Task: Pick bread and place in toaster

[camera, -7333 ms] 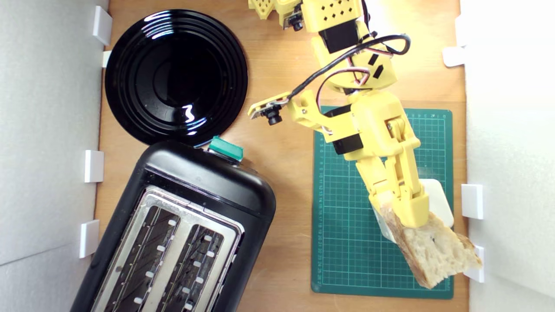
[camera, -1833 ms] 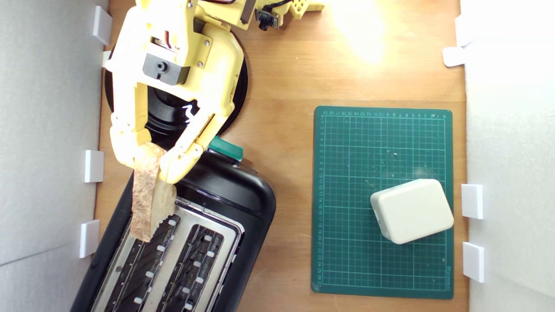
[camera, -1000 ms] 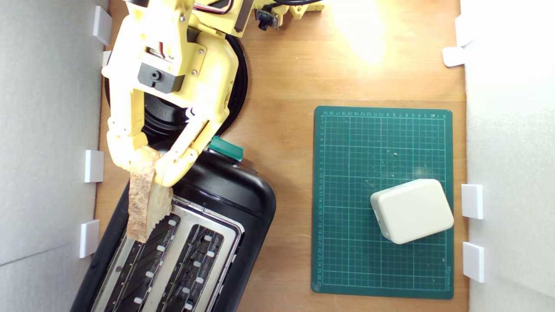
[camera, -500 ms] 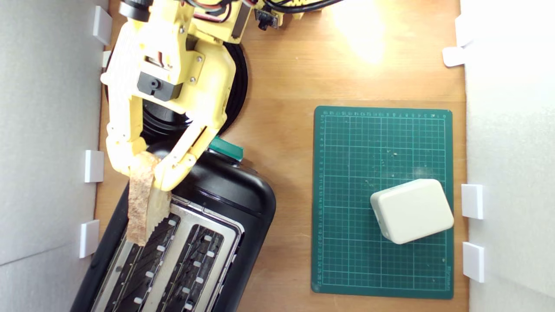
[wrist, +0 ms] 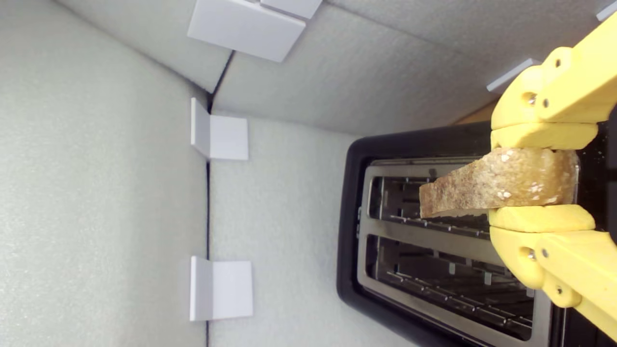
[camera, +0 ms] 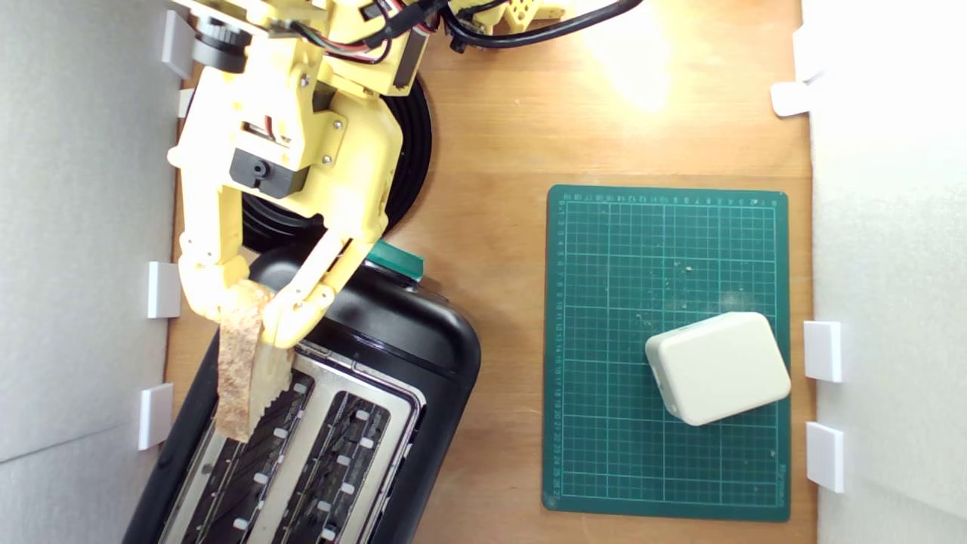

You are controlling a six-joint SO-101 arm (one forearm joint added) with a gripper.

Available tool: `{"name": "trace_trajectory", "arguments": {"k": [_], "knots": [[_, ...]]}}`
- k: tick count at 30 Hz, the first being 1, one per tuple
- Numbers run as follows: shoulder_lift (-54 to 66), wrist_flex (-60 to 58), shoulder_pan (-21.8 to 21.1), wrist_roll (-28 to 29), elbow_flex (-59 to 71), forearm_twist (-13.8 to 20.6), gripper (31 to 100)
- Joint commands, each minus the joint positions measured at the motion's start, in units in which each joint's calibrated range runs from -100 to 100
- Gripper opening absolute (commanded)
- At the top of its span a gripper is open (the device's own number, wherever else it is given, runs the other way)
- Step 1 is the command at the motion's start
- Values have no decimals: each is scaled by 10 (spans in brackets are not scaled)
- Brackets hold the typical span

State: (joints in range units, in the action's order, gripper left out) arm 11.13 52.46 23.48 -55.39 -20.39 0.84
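The yellow plastic gripper (camera: 245, 310) is clamped on the rough-crusted bread (camera: 240, 370) (wedge-shaped) above the black toaster's (camera: 393, 332) metal-rimmed slot.

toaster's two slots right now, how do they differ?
On the toaster, the slot nearer the foam wall has the bread held over its end by the claw; the other slot has nothing above it. From the exterior view the bread hides one end of the first slot, while the second shows end to end. Both are empty inside, with wire guides showing.
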Motion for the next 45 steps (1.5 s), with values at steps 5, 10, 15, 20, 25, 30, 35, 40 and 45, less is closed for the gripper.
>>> {"name": "trace_trajectory", "arguments": {"k": [5,10,15,20,25,30,35,40,45], "knots": [[-13,-5,8,-3,-40,2,587],[-31,-5,8,-3,-40,2,587],[-51,-5,8,-3,-41,3,587],[-60,-5,8,-3,-41,3,587],[-81,-5,8,-3,-50,3,587],[-106,-5,8,-1,-72,3,587],[-132,-5,8,-1,-85,3,587],[-146,-5,8,-3,-85,3,587],[-164,-5,8,-2,-97,12,587]]}}
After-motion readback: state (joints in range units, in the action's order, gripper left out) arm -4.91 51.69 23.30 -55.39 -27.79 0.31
